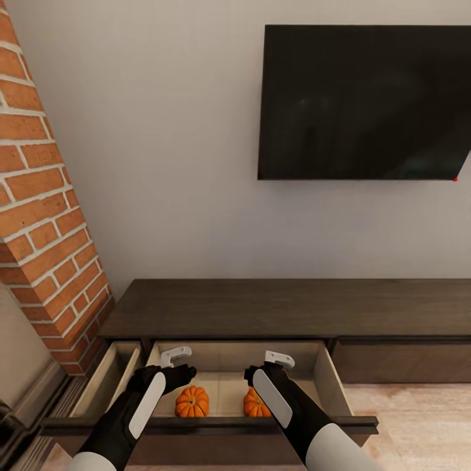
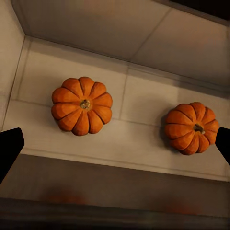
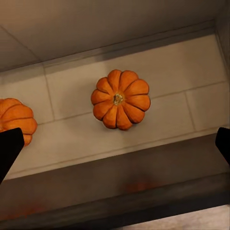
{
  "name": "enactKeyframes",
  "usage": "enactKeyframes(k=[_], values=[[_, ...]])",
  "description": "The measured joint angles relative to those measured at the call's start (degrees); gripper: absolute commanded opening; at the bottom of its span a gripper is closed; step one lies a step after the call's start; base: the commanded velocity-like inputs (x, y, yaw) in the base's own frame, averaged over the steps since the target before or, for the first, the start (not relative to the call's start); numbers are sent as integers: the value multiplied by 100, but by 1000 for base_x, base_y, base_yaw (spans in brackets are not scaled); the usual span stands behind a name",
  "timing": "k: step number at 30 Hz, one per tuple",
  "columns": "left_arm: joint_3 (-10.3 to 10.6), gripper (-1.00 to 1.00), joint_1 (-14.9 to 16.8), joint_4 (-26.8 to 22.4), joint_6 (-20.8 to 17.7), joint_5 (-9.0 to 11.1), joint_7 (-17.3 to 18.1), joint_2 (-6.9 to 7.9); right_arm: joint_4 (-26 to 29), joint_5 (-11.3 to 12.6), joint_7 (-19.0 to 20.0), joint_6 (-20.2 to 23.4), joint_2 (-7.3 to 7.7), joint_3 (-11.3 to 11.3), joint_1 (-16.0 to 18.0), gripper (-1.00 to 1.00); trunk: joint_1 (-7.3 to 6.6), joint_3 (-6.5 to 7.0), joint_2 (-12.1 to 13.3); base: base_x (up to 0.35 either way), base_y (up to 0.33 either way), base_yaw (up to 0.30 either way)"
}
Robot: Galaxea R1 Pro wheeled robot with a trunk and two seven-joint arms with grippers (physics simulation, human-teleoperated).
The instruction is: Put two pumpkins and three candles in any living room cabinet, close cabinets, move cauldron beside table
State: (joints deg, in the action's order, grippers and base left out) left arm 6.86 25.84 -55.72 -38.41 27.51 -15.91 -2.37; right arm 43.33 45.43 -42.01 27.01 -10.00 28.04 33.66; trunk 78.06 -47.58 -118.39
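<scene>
The long, low dark brown wood cabinet [image 1: 288,307] stands against a pale wall below a black wall-mounted screen [image 1: 363,101], with a red brick column [image 1: 46,216] at its left end. Its wide drawer [image 1: 327,383] is pulled out, showing a pale beige tiled interior. 2 small bright orange ribbed pumpkins lie on the drawer floor, apart from each other: the left pumpkin [image 1: 192,401] sits fully visible between the arms, the right pumpkin [image 1: 254,404] is partly covered by the right arm. Both sit stem up and touch nothing but the floor. The left tool [image 1: 175,361] and right tool [image 1: 278,360] hang over the open drawer, each with black fingers. In the left wrist view both pumpkins [image 2: 82,106] [image 2: 191,128] show below, with dark fingertips [image 2: 9,146] at the 2 frame edges, spread wide and empty. In the right wrist view 1 pumpkin [image 3: 120,99] is central, the other [image 3: 17,122] at the edge; fingertips [image 3: 9,148] likewise spread, nothing between them. Both tools released. A second narrower drawer [image 1: 104,379] to the left is also open.
</scene>
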Motion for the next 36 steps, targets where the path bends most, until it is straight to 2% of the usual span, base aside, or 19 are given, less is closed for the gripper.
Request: enactKeyframes(k=[25, 36], values=[[0, 100, 0, 0, -3, 0, 0, 0, 0, 0, 0, 6, 0, 0, 0, 100, -549, 449, 1003, 0, 0, -1], [0, 100, 0, 0, -9, 4, 0, 1, 0, 0, 0, 10, 0, -17, 0, 100, -791, 669, 1444, -95, 0, -105]])
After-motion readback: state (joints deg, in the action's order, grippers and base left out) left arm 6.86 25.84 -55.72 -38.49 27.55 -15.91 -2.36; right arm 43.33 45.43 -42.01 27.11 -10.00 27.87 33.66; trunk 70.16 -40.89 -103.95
